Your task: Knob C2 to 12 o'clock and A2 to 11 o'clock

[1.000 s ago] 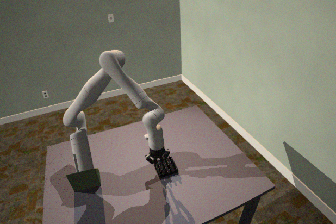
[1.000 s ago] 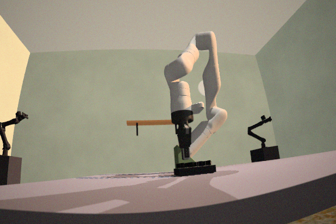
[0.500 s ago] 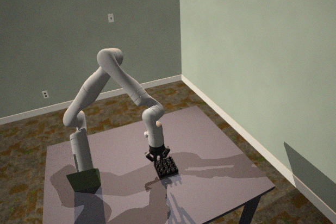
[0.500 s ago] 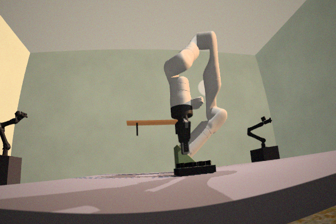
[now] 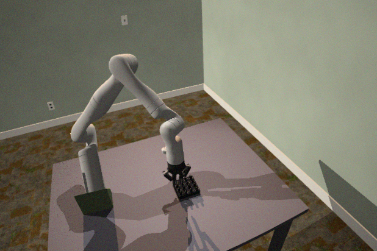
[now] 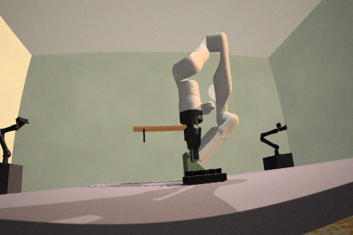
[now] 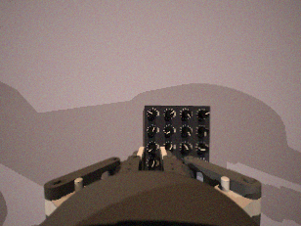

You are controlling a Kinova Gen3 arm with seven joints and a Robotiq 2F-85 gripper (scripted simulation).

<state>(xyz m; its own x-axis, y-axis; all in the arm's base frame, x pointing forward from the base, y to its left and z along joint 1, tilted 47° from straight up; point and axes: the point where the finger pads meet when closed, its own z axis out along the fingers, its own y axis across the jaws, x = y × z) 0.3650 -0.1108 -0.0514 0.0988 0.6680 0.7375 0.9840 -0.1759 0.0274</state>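
Observation:
The knob box (image 5: 186, 187) (image 6: 204, 178) (image 7: 177, 131) is a black square block with a four-by-four grid of black knobs with white lines, and it stands flat on the table (image 5: 232, 157). My gripper (image 5: 177, 178) (image 6: 195, 157) (image 7: 151, 154) points straight down and hangs a little above the box's near-left corner as the wrist view shows it. Its fingers stand a small gap apart and touch nothing. In the wrist view one knob (image 7: 153, 163) shows through that gap, well below the fingertips. The printed names are too small to read.
The arm's green base block (image 5: 94, 201) (image 6: 189, 164) stands on the table to the left of the box. The table's front edge (image 5: 268, 227) lies a little beyond the box. An orange shelf (image 6: 158, 128) and two small dark arms on pedestals (image 6: 275, 141) (image 6: 8, 133) stand far behind.

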